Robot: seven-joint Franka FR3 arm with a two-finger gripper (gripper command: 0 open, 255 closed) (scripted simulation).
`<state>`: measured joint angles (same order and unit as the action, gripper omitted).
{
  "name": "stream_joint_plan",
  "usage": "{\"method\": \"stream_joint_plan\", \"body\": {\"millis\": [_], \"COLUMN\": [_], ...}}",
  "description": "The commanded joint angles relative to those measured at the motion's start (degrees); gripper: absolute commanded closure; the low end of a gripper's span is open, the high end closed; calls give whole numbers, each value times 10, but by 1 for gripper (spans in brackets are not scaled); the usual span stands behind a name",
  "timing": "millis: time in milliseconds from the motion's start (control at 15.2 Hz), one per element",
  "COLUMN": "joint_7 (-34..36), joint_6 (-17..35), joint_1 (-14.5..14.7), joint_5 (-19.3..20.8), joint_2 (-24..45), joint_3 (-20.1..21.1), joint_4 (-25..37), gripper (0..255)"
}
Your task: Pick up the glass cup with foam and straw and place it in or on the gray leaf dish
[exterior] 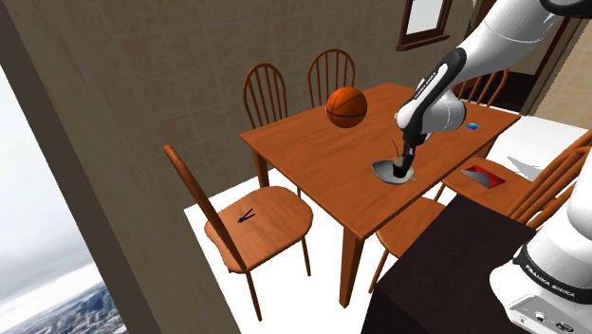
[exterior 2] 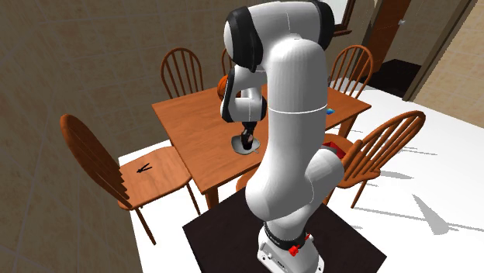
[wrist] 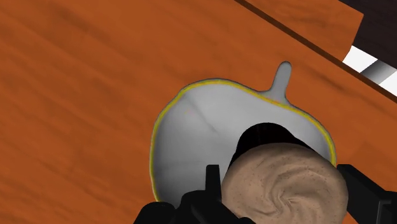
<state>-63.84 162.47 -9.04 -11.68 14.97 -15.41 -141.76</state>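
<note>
A glass cup topped with brown foam (wrist: 284,183) sits between my gripper's black fingers (wrist: 212,181), which clasp it from both sides. Right beneath it lies the gray leaf dish (wrist: 197,127), yellow-rimmed with a short stem, and the cup's dark body shows against the dish's inside. In the shoulder view my gripper (exterior: 407,167) points down over the dish (exterior: 382,171) near the table's front edge, with a thin straw (exterior: 396,144) sticking up beside it. Whether the cup's base touches the dish I cannot tell. The second exterior view has the gripper (exterior 2: 248,139) over the dish (exterior 2: 237,144) behind my arm.
A basketball (exterior: 346,105) rests on the wooden table (exterior: 313,152) behind the dish. A small blue object (exterior: 472,125) lies at the far corner. Wooden chairs ring the table; one seat holds a black item (exterior: 245,217), another a red one (exterior: 486,176). A brown wall (exterior: 123,114) stands close by.
</note>
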Motion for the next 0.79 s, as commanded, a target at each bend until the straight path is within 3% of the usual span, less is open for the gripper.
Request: {"method": "stream_joint_plan", "body": {"millis": [0, 66, 396, 660, 726], "joint_7": [0, 0, 0, 51, 52], "joint_6": [0, 0, 0, -66, -65], "joint_1": [0, 0, 0, 28, 27], "joint_5": [0, 0, 0, 70, 70], "joint_2": [0, 0, 0, -85, -85], "joint_3": [0, 0, 0, -40, -39], "joint_4": [0, 0, 0, -15, -15], "gripper": [255, 0, 0, 0, 0]}}
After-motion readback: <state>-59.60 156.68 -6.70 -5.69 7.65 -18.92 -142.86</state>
